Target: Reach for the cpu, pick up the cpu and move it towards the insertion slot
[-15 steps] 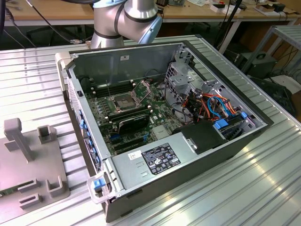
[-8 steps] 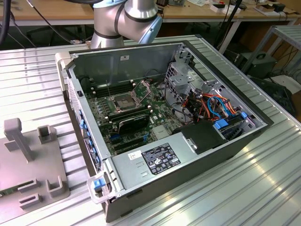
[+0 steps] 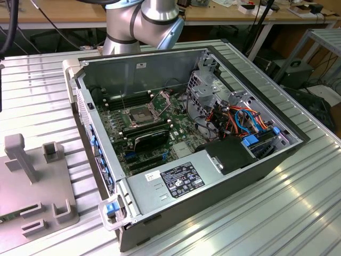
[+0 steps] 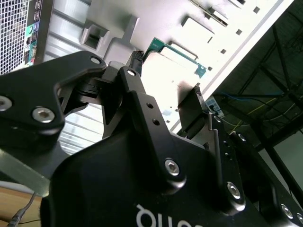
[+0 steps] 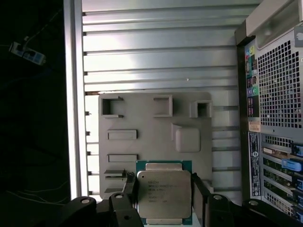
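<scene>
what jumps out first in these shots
The open computer case on the ribbed table, with its shiny socket mid-board in the exterior view. In the first wrist view, the cpu is held over a grey tray, gripped by the gripper's black jaws.

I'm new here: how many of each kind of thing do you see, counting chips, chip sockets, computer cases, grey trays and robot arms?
cpu: 1
insertion slot: 1
computer case: 1
grey tray: 1
robot arm: 1
Total: 5
</scene>
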### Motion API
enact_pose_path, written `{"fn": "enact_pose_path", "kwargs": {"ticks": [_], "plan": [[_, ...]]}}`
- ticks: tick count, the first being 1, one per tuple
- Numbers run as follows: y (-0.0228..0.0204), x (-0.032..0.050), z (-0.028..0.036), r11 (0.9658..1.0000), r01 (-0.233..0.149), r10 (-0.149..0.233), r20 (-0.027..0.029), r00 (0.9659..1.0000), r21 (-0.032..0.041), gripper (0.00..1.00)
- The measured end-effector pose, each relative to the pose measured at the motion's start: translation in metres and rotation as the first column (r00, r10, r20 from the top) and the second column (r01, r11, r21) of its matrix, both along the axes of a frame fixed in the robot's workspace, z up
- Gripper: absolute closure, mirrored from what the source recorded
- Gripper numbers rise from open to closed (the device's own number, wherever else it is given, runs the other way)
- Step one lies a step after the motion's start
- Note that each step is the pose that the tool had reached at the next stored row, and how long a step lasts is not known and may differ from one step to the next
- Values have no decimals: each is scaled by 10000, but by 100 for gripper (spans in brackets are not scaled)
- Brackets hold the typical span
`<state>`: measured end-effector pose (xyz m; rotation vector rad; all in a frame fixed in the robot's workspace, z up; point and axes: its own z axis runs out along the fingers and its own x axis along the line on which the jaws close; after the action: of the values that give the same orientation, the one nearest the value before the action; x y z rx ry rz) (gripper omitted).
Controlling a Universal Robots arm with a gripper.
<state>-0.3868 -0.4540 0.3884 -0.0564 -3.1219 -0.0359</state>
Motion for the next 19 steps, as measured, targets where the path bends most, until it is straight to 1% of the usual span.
{"fn": "enact_pose_path", "kwargs": {"ticks": [7, 19], "plan": [[0, 62, 0, 10000, 1, -1, 0, 10000, 0, 45], [0, 74, 0, 10000, 0, 0, 0, 10000, 1, 45]]}}
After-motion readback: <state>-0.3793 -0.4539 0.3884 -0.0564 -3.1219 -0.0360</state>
